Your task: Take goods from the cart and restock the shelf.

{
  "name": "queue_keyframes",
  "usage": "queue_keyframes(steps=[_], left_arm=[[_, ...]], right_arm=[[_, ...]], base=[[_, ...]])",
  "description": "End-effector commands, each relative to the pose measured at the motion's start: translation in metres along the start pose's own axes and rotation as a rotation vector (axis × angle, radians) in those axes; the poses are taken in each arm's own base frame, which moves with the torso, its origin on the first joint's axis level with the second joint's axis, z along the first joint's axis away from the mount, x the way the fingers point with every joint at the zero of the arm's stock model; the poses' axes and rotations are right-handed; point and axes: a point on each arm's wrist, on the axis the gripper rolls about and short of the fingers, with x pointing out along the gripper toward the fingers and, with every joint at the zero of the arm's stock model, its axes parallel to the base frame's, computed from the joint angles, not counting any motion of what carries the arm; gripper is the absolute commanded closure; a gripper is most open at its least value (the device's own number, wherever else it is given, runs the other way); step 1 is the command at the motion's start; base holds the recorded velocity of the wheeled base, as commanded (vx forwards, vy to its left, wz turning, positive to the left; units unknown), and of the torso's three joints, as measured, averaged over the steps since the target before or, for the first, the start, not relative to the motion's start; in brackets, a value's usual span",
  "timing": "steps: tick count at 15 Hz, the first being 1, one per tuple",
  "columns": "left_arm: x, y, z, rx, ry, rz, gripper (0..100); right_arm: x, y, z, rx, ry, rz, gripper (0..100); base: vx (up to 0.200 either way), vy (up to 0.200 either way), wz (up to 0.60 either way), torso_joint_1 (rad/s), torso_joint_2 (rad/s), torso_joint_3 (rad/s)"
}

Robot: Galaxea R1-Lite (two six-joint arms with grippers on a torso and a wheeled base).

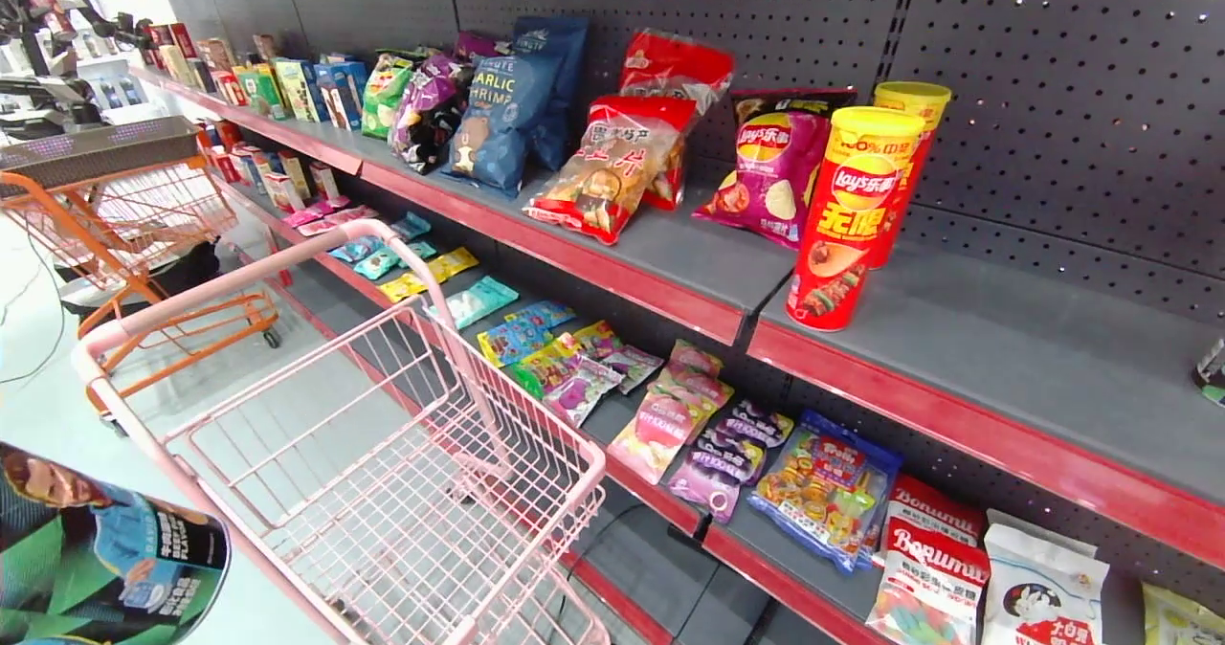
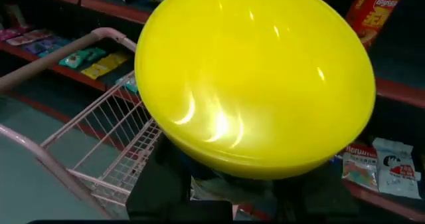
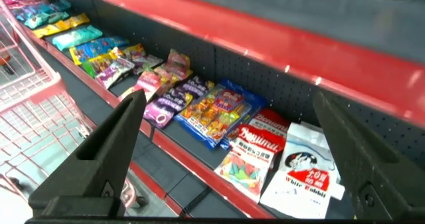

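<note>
Right up close, the can (image 1: 105, 559) is off the ground, the left gripper (image 2: 212, 187) clamped on it below the lid. It's a tall tube wrapped in green and black, with a blue panel and a printed figure. On top sits a glossy, domed yellow lid (image 2: 255, 78). The can hangs just beside the pink cart (image 1: 239, 279), outside its left rail.

On the other side, the right gripper (image 3: 229, 104) has its dark fingers (image 3: 99, 164) spread wide apart, holding nothing. It hangs in front of the lower shelf (image 3: 174, 149), facing a row of snack bags (image 3: 216, 114).

Farther back, the upper shelf (image 1: 1005, 339) carries two red and yellow chip tubes (image 1: 847, 214) standing upright, then chip bags. Away down the aisle stands an orange cart (image 1: 124, 214).
</note>
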Motion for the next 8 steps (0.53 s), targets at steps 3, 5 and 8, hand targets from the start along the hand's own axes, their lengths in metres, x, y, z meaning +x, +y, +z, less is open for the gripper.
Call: queue_keyframes(steps=[3, 5, 8], left_arm=[[0.0005, 0.0017, -0.0145, 0.019, 0.027, 0.012, 100], [-0.0028, 0.0013, -0.0171, 0.023, 0.019, 0.011, 100], [-0.0053, 0.0014, -0.0179, 0.028, 0.008, 0.033, 100]], right_arm=[[0.0002, 0.0000, -0.0005, 0.001, 0.003, 0.000, 0], [0.0001, 0.0000, 0.0000, -0.002, 0.002, 0.000, 0], [0.0001, 0.0000, 0.0000, -0.002, 0.002, 0.000, 0]], base=[[0.000, 0.000, 0.00, 0.230, -0.58, -0.343], [0.000, 0.000, 0.00, 0.176, -0.43, -0.251], [0.000, 0.000, 0.00, 0.173, -0.39, -0.222]])
